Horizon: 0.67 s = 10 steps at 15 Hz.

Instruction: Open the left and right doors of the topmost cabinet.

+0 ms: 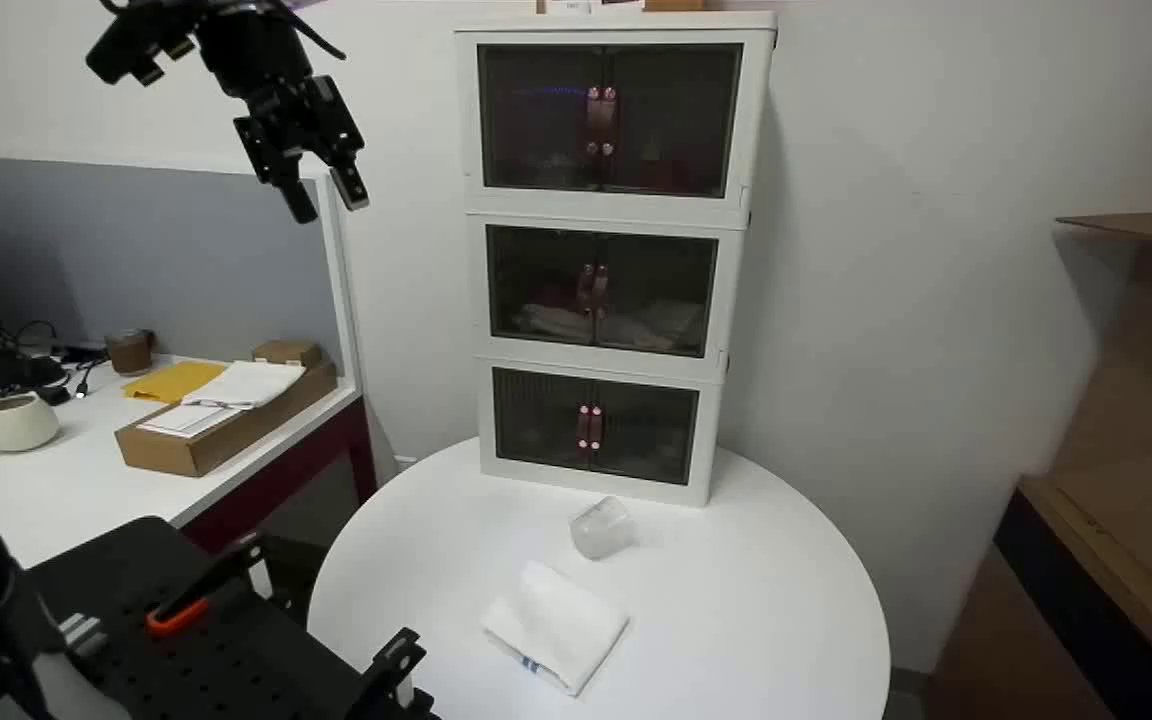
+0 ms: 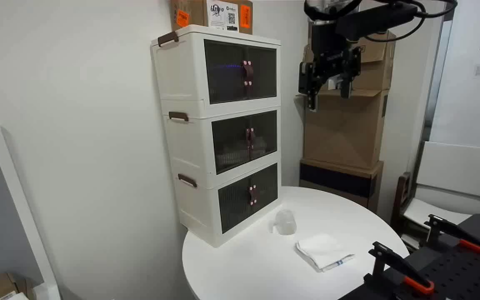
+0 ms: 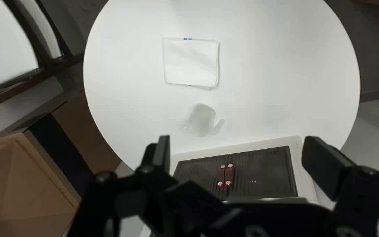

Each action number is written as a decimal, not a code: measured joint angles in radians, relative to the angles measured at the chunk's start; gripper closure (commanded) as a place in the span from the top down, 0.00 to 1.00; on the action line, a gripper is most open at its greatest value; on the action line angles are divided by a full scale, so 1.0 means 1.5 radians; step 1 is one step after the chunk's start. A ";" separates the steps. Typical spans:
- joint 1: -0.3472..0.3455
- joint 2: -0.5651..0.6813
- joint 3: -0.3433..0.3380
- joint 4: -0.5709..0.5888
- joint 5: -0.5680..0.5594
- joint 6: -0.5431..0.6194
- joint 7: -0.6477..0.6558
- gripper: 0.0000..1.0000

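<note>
The topmost cabinet point(image 1: 608, 207) is the top white box of a three-tier stack, seen in both exterior views point(image 2: 176, 71). Its dark see-through left door point(image 1: 536, 125) and right door point(image 1: 681, 125) are both shut. They also show in an exterior view as the left door point(image 2: 226, 83) and right door point(image 2: 263, 77). Small brown handles point(image 1: 601, 120) with pink studs sit at their meeting edges. My gripper point(image 1: 329, 200) is open and empty, in the air and apart from the cabinet; it also shows in an exterior view point(image 2: 329, 100) and the wrist view point(image 3: 237, 141). The wrist view shows lower-tier doors.
The stack stands on a round white table point(image 1: 766, 610). A clear cup point(image 1: 603, 528) lies before it, with a folded white cloth point(image 1: 556, 628) nearby. A cardboard box point(image 2: 211, 16) sits on top. Brown boxes point(image 2: 342, 133) stand beside the stack. A desk point(image 1: 86, 500) stands opposite.
</note>
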 measured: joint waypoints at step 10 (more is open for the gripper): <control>-0.048 0.033 -0.036 0.026 -0.128 0.046 -0.006 1.00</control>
